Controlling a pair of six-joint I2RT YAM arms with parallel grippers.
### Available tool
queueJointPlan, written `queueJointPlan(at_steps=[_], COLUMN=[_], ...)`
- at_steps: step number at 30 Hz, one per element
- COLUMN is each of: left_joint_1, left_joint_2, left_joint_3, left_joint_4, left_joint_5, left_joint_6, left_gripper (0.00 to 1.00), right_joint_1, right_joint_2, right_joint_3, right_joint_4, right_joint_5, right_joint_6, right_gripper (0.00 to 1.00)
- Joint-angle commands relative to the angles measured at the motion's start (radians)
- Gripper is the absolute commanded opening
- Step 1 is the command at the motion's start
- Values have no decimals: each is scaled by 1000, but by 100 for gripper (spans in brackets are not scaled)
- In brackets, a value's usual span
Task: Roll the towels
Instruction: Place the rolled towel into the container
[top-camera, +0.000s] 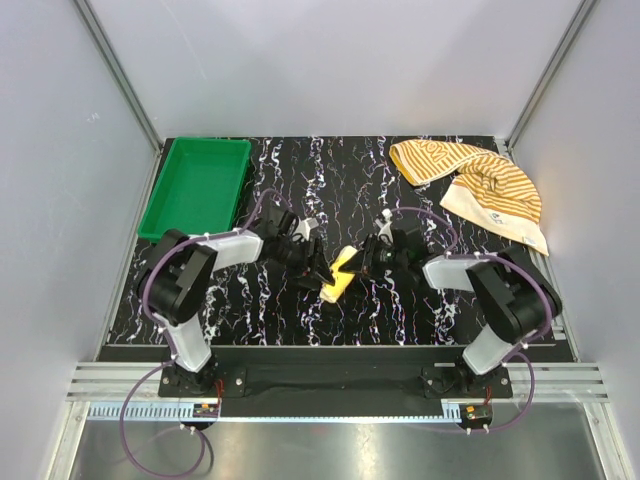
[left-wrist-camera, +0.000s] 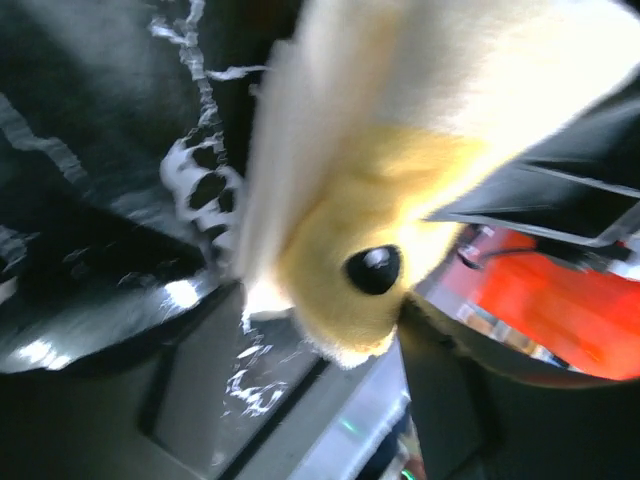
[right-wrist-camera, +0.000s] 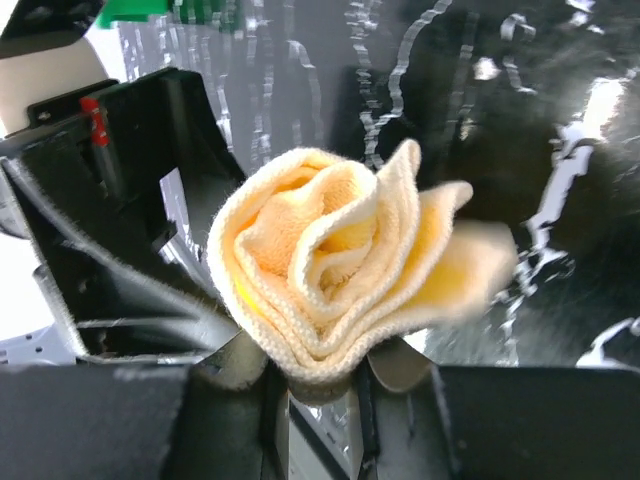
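Observation:
The plain pale yellow towel (top-camera: 342, 272) is a rolled bundle held off the black marbled table (top-camera: 350, 190) at its middle, between my two grippers. My left gripper (top-camera: 318, 266) is open at its left end. In the left wrist view the towel (left-wrist-camera: 400, 140) fills the upper frame, blurred, and its lower end sits between the open fingers. My right gripper (top-camera: 364, 262) is shut on its right end. The right wrist view shows the spiral end of the roll (right-wrist-camera: 320, 270) pinched by the gripper (right-wrist-camera: 318, 365). The orange-and-cream striped towel (top-camera: 480, 185) lies crumpled at the far right corner.
A green tray (top-camera: 195, 185) stands at the far left corner of the table. White walls close in the left, back and right sides. The arm bases and a metal rail (top-camera: 330, 385) run along the near edge.

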Motion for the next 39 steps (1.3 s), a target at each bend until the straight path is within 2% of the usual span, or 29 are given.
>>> queueJointPlan(at_steps=[1, 6, 7, 8, 11, 12, 13, 16, 23, 27, 30, 32, 34, 35, 36, 39], left_joint_1=[7, 9, 9, 9, 7, 7, 7, 4, 1, -5, -11, -14, -16, -19, -19, -22], left_joint_2=[-102, -154, -159, -161, -174, -180, -194, -214, -199, -185, -184, -184, -196, -202, -217, -245], left_joint_3=[-40, -68, -74, -80, -103, -126, -134, -143, -146, -169, -166, -163, -142, -131, -116, -94], left_joint_4=[29, 188, 221, 239, 408, 511, 559, 669, 805, 948, 953, 931, 804, 757, 658, 495], left_joint_5=[-142, -95, -70, -31, 72, 103, 129, 210, 286, 300, 300, 301, 275, 264, 251, 191], left_joint_6=[48, -7, -23, -35, -105, -150, -173, -216, -297, -391, -400, -386, -313, -281, -218, -114], left_gripper=[70, 73, 80, 80, 81, 82, 92, 99, 99, 99, 88, 73, 56, 45, 39, 38], right_joint_1=[7, 9, 9, 9, 10, 10, 10, 10, 15, 19, 22, 24, 25, 24, 24, 24], right_joint_2=[-118, -265, -284, -301, -348, -367, -373, -388, -398, -384, -381, -381, -387, -397, -402, -425], right_joint_3=[48, 91, 96, 104, 120, 124, 125, 120, 82, 81, 79, 78, 81, 90, 96, 123], right_joint_4=[-134, -274, -288, -312, -338, -337, -337, -302, -80, -21, -21, -26, -52, -94, -125, -242], right_joint_5=[18, 10, 7, -1, -19, -25, -28, -68, -183, -214, -213, -211, -202, -190, -177, -141], right_joint_6=[-67, -82, -84, -86, -82, -79, -72, -49, 46, 77, 74, 72, 53, 39, 24, -44], right_gripper=[0, 0, 0, 0, 0, 0, 0, 0, 0, 0, 0, 0, 0, 0, 0, 0])
